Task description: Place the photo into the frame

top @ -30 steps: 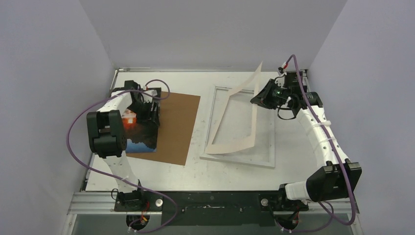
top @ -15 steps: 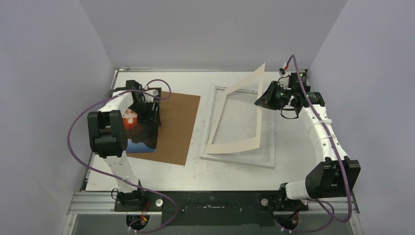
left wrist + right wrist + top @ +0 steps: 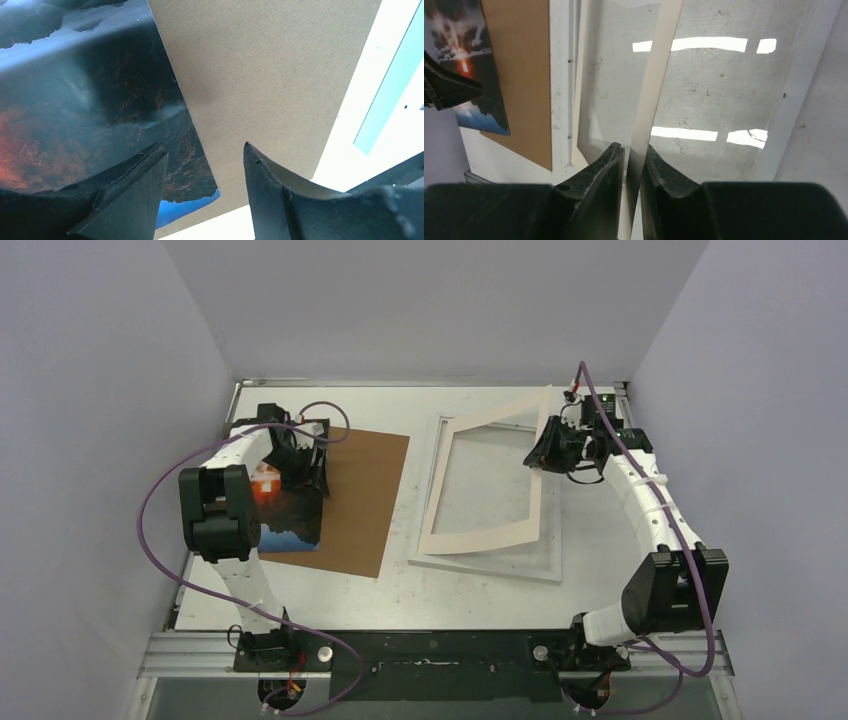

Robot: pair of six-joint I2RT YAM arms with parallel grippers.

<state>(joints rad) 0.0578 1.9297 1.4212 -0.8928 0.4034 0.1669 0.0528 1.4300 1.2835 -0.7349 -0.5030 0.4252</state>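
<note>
Cream cardboard mat [image 3: 480,538], tilted over the white rectangular frame [image 3: 485,565] at centre-right, is pinched by the right gripper's [image 3: 633,148] nearly closed fingers. Left gripper [image 3: 204,146] gapes above the dark sunset photo [image 3: 290,516], centre-left.

Brown backing board [image 3: 365,502] flat on table [image 3: 400,592] — cream mat [image 3: 480,538] tilted.

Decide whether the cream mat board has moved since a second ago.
Yes. The cream mat board, pinched by the right gripper, has tipped down rightward, flatter over the white frame.
</note>
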